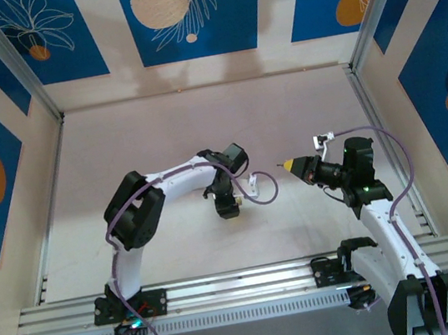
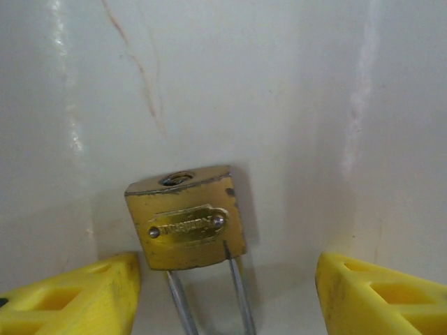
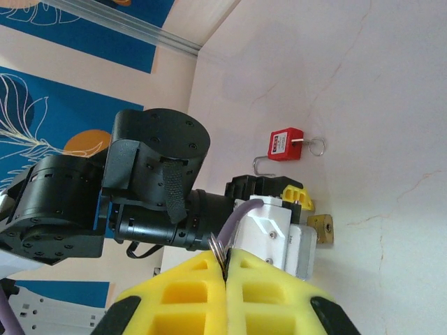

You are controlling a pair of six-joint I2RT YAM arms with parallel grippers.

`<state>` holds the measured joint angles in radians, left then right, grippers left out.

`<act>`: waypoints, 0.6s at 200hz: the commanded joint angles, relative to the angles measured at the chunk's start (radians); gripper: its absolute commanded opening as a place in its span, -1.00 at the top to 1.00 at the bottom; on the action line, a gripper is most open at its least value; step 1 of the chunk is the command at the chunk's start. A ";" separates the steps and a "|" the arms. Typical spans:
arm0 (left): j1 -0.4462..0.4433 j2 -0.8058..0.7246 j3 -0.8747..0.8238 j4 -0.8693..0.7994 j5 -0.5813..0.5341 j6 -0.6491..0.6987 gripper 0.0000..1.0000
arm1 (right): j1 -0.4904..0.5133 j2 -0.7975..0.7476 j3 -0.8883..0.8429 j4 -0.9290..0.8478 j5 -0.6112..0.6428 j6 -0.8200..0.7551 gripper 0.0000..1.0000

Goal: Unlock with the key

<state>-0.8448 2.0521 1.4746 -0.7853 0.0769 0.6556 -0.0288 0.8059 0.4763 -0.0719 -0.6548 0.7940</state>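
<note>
A small brass padlock [image 2: 187, 218] lies on the white table, keyhole end away from the left wrist camera and its steel shackle [image 2: 241, 293] pointing back between my left gripper's yellow fingers [image 2: 70, 300]. My left gripper [image 2: 227, 310] is open, with a gap on each side of the lock. It points down at the table's middle [image 1: 228, 207]. My right gripper [image 3: 225, 262] is shut on the key [image 3: 221, 246], whose metal ring end pokes out between the pads. It hovers to the right [image 1: 289, 164], pointing left. From the right wrist, the brass padlock [image 3: 323, 229] sits beside the left gripper.
A small red padlock [image 3: 286, 145] with a wire ring [image 3: 318, 146] lies on the table beyond the left gripper. The left arm's black wrist [image 3: 150, 174] stands close in front of my right gripper. Walls enclose the white table [image 1: 159, 127].
</note>
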 commanded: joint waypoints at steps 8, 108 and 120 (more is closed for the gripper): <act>0.008 -0.014 -0.009 -0.044 0.029 -0.034 -0.33 | -0.006 -0.015 -0.010 0.001 -0.022 0.007 1.00; 0.008 0.101 0.182 -0.140 0.082 -0.116 -0.23 | -0.014 -0.045 -0.023 -0.054 0.014 -0.016 1.00; 0.009 0.106 0.183 -0.140 0.085 -0.123 -0.21 | -0.015 -0.045 -0.022 -0.055 0.014 -0.016 1.00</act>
<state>-0.8444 2.1265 1.6325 -0.8570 0.1162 0.5640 -0.0380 0.7742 0.4683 -0.0978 -0.6468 0.7929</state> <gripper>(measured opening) 0.613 0.063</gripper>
